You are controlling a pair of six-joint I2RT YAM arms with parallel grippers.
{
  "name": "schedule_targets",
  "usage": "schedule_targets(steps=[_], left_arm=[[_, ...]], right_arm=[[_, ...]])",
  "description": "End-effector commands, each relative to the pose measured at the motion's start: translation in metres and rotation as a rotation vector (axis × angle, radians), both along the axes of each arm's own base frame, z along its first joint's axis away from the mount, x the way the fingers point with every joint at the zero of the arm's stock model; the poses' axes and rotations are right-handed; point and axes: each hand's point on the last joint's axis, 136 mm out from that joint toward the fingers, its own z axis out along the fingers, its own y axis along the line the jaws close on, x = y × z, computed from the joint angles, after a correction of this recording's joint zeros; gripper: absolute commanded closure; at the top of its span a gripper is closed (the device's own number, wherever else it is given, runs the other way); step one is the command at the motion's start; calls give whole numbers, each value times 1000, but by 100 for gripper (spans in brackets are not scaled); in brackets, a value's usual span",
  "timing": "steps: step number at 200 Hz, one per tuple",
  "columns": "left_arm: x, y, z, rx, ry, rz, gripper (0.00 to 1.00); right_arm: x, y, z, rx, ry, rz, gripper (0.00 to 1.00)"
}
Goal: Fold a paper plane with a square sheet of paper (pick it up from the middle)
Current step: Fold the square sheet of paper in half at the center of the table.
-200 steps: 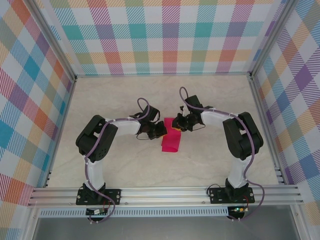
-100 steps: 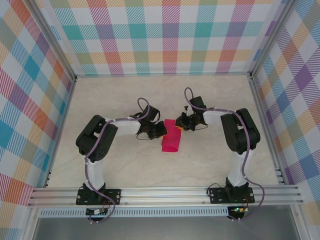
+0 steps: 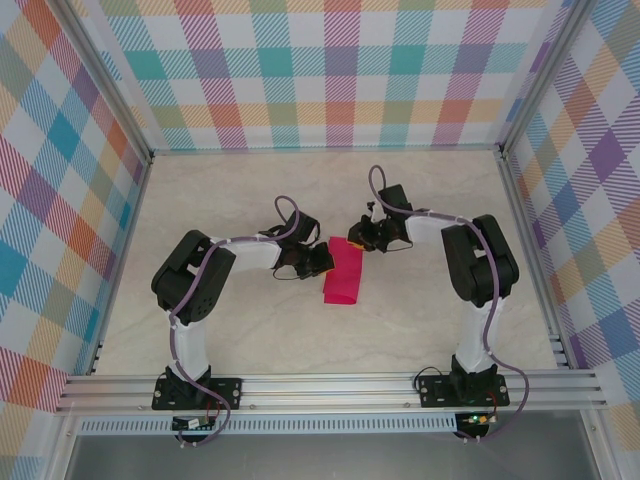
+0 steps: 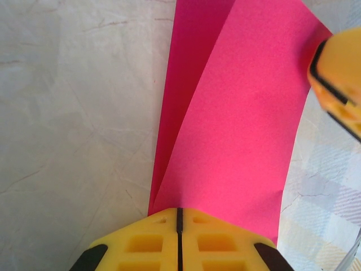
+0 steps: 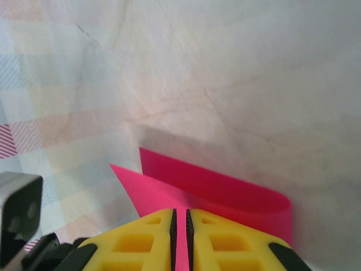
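Top external: you look from above and behind the arms, steeply down on the whole table [image 3: 250,330], with the arm bases along the lower edge and the plaid walls [image 3: 340,70] in frame, the farthest view. Left wrist: you sit just behind the left gripper [image 4: 178,212], very near the tabletop, facing along the sheet of paper [image 4: 242,113]; right wrist: you sit just behind the right gripper [image 5: 180,213], equally low and near, facing across one end of that sheet. All three views share the sheet and the table surface around it at mid-table.
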Motion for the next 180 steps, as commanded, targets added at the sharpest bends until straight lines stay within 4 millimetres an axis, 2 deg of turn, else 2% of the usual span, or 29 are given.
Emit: schedule_targets(steps=[1, 41, 61, 96, 119, 140, 154, 180], left_arm=[[-44, 44, -56, 219, 175, 14, 93], [-45, 46, -57, 229, 178, 16, 93], [-47, 48, -59, 237, 180, 17, 93], [-47, 50, -59, 242, 178, 21, 93], [-47, 50, -58, 245, 173, 22, 93], [-46, 50, -57, 247, 176, 25, 93], [-45, 49, -56, 245, 175, 25, 93], [-45, 49, -57, 246, 179, 28, 93]], right_arm=[[6, -7, -17, -11, 40, -30, 85], [5, -18, -34, -34, 62, -42, 85], [12, -23, -34, -37, 45, -45, 86], [36, -29, -15, -50, -6, -77, 85], [39, -28, 16, -30, -96, -97, 86], [20, -25, 40, -30, -152, -88, 86], [-1, -21, 43, -10, -119, -68, 86], [-46, -13, 32, 26, -18, -39, 86]])
